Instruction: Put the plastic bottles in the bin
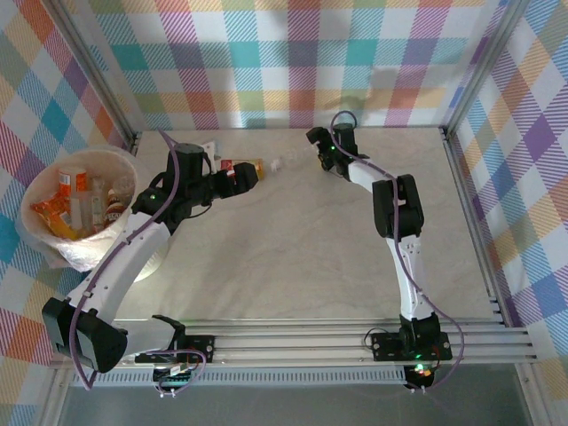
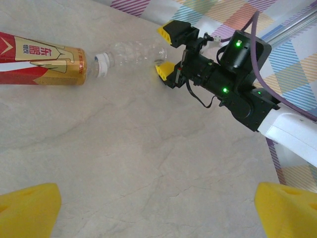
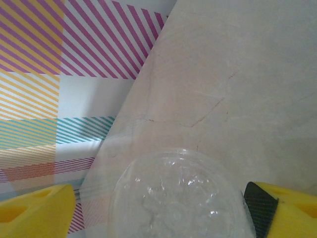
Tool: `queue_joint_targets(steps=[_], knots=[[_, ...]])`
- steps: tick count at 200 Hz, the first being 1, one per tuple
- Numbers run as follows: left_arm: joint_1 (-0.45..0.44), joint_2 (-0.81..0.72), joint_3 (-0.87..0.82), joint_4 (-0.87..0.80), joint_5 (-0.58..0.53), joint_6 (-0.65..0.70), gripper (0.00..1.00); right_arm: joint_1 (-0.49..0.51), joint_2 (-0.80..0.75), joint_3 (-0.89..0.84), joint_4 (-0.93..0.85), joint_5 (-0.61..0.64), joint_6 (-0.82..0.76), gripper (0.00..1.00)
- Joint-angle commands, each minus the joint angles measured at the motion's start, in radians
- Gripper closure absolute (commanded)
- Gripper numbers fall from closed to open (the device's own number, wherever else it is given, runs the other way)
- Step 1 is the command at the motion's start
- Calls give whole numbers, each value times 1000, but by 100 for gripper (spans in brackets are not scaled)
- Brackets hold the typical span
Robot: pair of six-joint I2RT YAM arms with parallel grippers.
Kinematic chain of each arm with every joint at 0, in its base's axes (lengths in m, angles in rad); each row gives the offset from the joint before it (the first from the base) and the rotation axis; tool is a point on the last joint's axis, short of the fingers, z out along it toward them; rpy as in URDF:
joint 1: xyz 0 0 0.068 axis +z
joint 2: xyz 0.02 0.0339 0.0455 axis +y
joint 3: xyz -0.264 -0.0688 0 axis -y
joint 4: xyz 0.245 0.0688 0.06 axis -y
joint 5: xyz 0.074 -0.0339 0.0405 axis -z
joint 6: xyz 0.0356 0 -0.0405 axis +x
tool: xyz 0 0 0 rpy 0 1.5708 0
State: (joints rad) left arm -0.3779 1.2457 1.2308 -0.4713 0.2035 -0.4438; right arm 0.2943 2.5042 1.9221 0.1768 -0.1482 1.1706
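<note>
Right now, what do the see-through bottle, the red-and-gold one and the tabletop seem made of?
The clear crinkled bottle looks like thin transparent plastic: you can see straight through its dimpled, glinting wall. The red-and-gold bottle wears a glossy printed wrap, probably plastic film; the body underneath is hidden. The pale beige tabletop looks like smooth stone or stone-print laminate, faintly veined.

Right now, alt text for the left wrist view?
The right end effector, yellow-fingered, straddles the base of a clear bottle lying on its side on the pale marble table. A red-and-gold labelled bottle lies by its cap; the left end effector stands wide open in the foreground.
</note>
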Motion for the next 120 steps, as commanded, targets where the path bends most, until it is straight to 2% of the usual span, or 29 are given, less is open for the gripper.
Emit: queue_joint_targets(steps=[1,32,63,120], knots=[[-9,-10,-15,-4,-11,25,0,12,44,5,22,-25,-51,18],[-9,-4,-17,-7,-9,22,0,14,35,21,-20,-22,-136,31],[-9,-7,-27,-5,-11,22,0,13,-31,-39,13,-13,-220,42],[-9,-5,-47,14,32,17,0,11,-239,-230,86,44,-389,49]])
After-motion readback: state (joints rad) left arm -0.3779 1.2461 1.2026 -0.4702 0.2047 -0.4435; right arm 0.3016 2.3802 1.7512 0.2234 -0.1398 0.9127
